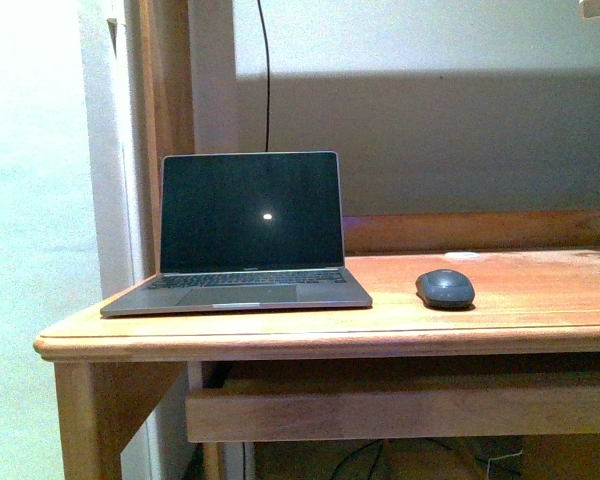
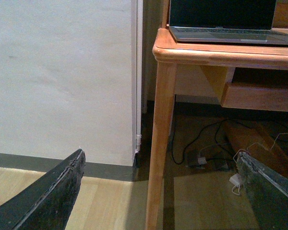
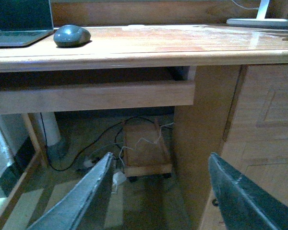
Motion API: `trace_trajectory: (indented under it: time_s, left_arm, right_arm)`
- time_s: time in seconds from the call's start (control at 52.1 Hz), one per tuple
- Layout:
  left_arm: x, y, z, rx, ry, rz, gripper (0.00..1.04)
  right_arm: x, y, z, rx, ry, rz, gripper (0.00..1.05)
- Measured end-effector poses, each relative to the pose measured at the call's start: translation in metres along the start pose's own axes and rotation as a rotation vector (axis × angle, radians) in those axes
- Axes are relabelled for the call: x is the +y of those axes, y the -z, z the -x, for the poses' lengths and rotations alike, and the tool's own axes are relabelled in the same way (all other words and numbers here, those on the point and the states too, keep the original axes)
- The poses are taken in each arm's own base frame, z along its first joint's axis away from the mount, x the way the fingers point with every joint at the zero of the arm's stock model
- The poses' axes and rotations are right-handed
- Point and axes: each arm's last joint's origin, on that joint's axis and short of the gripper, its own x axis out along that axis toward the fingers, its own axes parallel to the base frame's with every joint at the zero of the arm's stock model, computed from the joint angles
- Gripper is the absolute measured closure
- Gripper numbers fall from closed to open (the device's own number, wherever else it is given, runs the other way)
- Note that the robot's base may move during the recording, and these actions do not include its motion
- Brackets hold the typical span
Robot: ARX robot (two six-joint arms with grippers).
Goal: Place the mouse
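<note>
The mouse [image 1: 445, 289], a small dark grey oval with a domed top, lies on the wooden desk [image 1: 500, 320] just right of the open laptop [image 1: 245, 235]. The right wrist view shows the mouse [image 3: 71, 36] on the desk top [image 3: 149, 48], well above and away from my right gripper [image 3: 161, 163]. That gripper hangs open below desk height with nothing between its fingers. My left gripper [image 2: 161, 158] is open too, low beside the desk's left leg [image 2: 161, 143], holding nothing. Neither arm appears in the front view.
A white lamp base [image 3: 259, 22] stands on the desk at the far right. Under the desk are cables [image 3: 86, 148], a small wooden box on casters [image 3: 146, 153] and a drawer cabinet [image 3: 259, 134]. A white wall [image 2: 62, 76] flanks the desk's left side.
</note>
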Motion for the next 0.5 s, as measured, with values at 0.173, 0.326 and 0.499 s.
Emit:
trace_trajectory:
  time_s: [0.173, 0.326, 0.499]
  left_arm:
    - [0.0, 0.0, 0.0, 0.0, 0.0, 0.0, 0.08]
    - [0.0, 0.0, 0.0, 0.0, 0.0, 0.0, 0.08]
    - [0.0, 0.0, 0.0, 0.0, 0.0, 0.0, 0.08]
  right_arm:
    - [0.0, 0.0, 0.0, 0.0, 0.0, 0.0, 0.07]
    - [0.0, 0.0, 0.0, 0.0, -0.001, 0.0, 0.07]
    - [0.0, 0.0, 0.0, 0.0, 0.0, 0.0, 0.07]
